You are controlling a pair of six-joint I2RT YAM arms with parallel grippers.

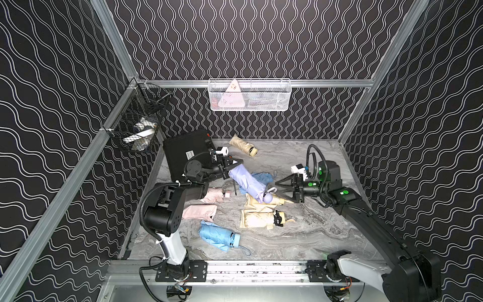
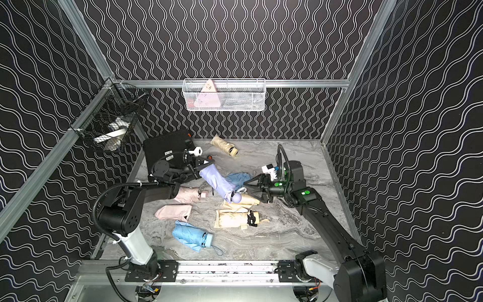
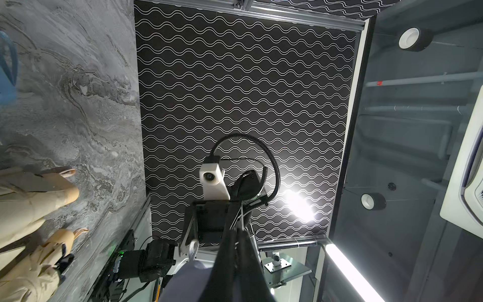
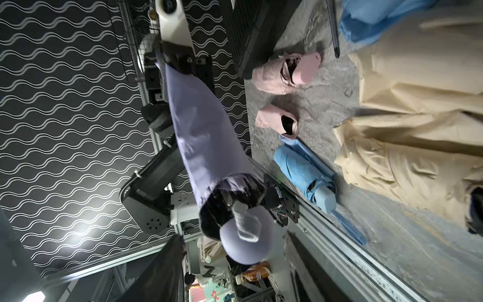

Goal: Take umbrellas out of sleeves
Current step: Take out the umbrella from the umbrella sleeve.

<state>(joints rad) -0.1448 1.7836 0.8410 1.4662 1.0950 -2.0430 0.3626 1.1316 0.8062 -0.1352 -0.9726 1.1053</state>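
the grey marble table (image 1: 326, 235) is bearing everything. the black hard case (image 1: 183, 151) is sitting at its far left corner. the left gripper (image 1: 235, 167) is pinching tight the closed end of the lilac sleeve (image 1: 245, 181), holding it raised and slanting down toward the right gripper (image 1: 277, 187). the right gripper's fingers are standing wide apart with nothing between them, just beside the lilac umbrella handle (image 1: 268, 198). this handle is poking out of the sleeve's open mouth, and the rest of that umbrella is sitting inside. a light blue umbrella (image 1: 218, 236) is lying near the front rail, a cream umbrella (image 1: 243, 145) by the back wall, and a pink sleeve (image 1: 200, 211) under the left arm.
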